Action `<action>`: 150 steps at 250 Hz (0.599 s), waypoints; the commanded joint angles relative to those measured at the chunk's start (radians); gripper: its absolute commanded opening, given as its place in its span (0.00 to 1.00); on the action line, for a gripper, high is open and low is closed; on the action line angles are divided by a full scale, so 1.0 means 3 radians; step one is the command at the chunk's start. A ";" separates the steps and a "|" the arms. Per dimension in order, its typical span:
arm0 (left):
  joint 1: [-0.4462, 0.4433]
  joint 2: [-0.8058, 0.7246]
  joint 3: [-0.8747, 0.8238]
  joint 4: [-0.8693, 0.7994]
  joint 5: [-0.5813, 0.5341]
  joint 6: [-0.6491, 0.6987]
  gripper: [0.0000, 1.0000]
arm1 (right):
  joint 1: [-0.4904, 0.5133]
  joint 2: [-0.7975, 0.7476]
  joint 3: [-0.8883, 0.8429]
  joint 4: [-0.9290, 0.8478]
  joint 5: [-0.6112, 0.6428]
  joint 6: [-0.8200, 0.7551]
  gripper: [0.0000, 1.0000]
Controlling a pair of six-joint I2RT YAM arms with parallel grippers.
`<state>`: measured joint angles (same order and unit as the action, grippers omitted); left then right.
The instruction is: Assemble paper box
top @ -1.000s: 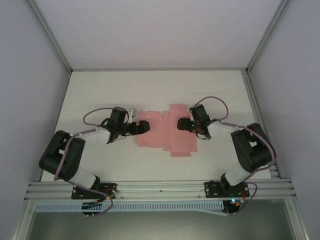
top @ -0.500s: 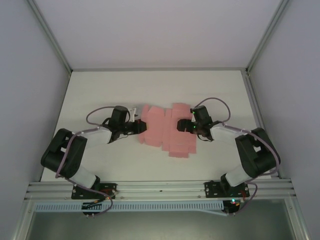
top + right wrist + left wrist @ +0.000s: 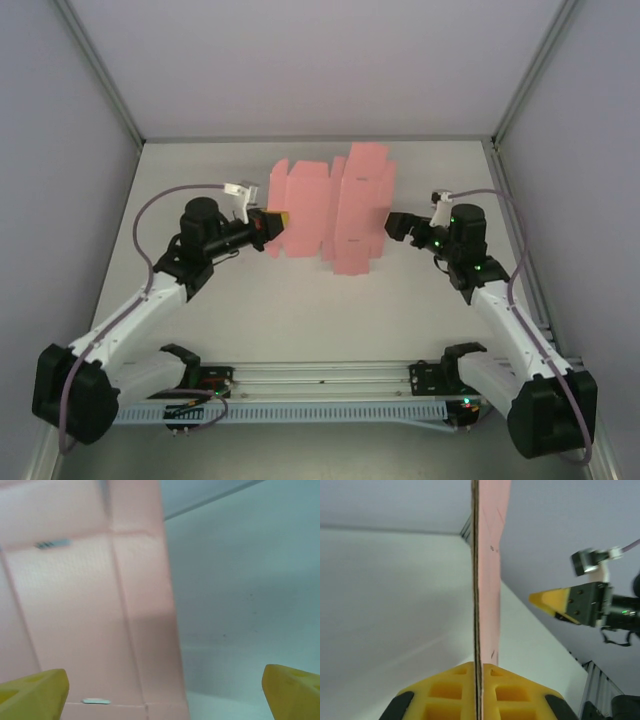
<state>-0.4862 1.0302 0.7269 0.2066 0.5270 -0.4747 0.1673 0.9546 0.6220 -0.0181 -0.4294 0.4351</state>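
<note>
Pinch from the left pincer (image 3: 476, 667), pressed together on the left edge of the paper box (image 3: 335, 210), a flat pink sheet held up off the tabletop (image 3: 200, 170). Across the sheet, a spread right pincer (image 3: 398, 225) just beside the far edge, not touching. Best to steady the left side, close gently over a flap near its crease, then fold without twisting.

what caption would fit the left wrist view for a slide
Edge-on pink paper box pinched in the left hand, open right hand beyond.
</note>
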 commanded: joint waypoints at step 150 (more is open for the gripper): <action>0.0010 -0.0601 0.0099 0.0135 0.0188 -0.0147 0.00 | -0.0145 0.0217 -0.0198 0.1624 -0.1458 0.0448 0.35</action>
<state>-0.4862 0.8745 0.7315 0.2089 0.5667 -0.4969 0.1295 1.0145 0.5339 0.4023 -0.8272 0.5640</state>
